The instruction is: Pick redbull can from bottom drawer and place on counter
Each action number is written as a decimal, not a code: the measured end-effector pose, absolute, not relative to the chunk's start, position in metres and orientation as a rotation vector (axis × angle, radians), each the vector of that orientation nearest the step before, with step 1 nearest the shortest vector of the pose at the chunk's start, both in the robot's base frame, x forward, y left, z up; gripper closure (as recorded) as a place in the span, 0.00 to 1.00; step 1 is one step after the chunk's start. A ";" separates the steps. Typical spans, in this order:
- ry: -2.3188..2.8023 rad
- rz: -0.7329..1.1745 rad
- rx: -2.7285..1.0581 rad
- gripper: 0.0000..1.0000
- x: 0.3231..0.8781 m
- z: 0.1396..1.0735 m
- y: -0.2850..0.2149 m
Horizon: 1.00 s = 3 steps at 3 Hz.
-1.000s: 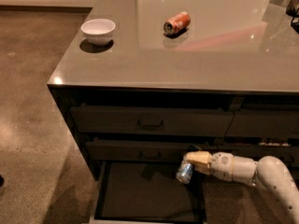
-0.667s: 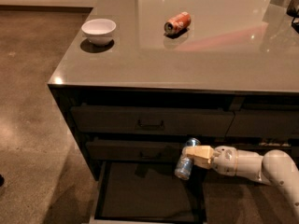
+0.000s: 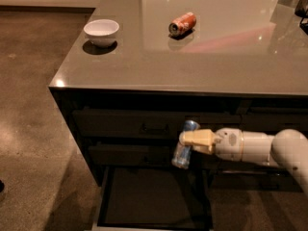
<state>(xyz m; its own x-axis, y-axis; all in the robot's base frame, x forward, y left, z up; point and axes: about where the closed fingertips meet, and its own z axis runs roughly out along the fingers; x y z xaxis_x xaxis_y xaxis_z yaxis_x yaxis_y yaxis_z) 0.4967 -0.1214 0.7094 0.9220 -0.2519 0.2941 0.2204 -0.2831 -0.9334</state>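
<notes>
Single elevated camera looks obliquely down at the surface (image 3: pixel 192 66) corner, mid range; end effector (image 3: pixel 186 139) at 5 o'clock, clasping redbull can (image 3: pixel 181 157).

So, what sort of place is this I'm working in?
Probably a kitchen or office break area: a glossy counter over dark drawer fronts, a white bowl and an orange can on top. The hand holds the redbull can above the open bottom drawer.

Shiny metal redbull can (image 3: pixel 181 157) in matt pincer (image 3: pixel 185 139) below glossy counter (image 3: pixel 202 66)
</notes>
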 end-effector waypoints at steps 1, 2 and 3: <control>-0.020 -0.537 -1.860 1.00 0.513 0.765 -0.113; -0.053 -0.585 -1.916 1.00 0.521 0.809 -0.104; -0.060 -0.602 -1.988 1.00 0.545 0.854 -0.094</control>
<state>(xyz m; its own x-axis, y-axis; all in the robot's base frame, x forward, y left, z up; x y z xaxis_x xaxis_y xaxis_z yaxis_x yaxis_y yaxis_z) 0.5454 -0.0943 0.8545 0.8741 -0.2123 0.4369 0.2942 -0.4844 -0.8239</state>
